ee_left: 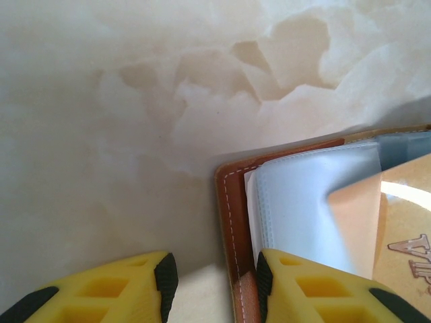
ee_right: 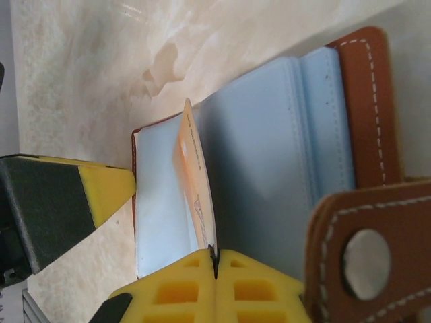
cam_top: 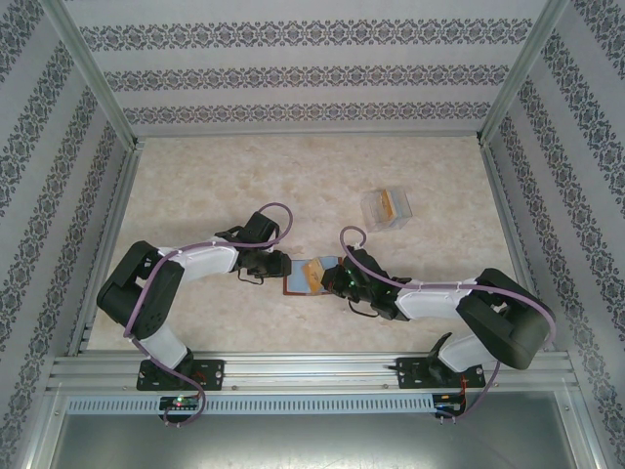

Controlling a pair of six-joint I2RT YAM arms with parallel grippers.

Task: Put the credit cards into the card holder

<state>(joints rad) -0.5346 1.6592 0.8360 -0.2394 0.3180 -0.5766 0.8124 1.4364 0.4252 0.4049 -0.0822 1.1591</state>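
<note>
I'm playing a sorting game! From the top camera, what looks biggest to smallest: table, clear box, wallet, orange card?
1. table
2. clear box and wallet look about alike, so no ranking; the wallet is partly covered
3. orange card

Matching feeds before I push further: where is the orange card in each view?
Top external: the orange card is mid-table, on the open card holder.
Left wrist: the card is at the right edge, against the pale pockets.
Right wrist: the card is at the centre, seen edge-on and pinched by the right gripper.
Shared landmark: the holder's brown stitched border.
</note>
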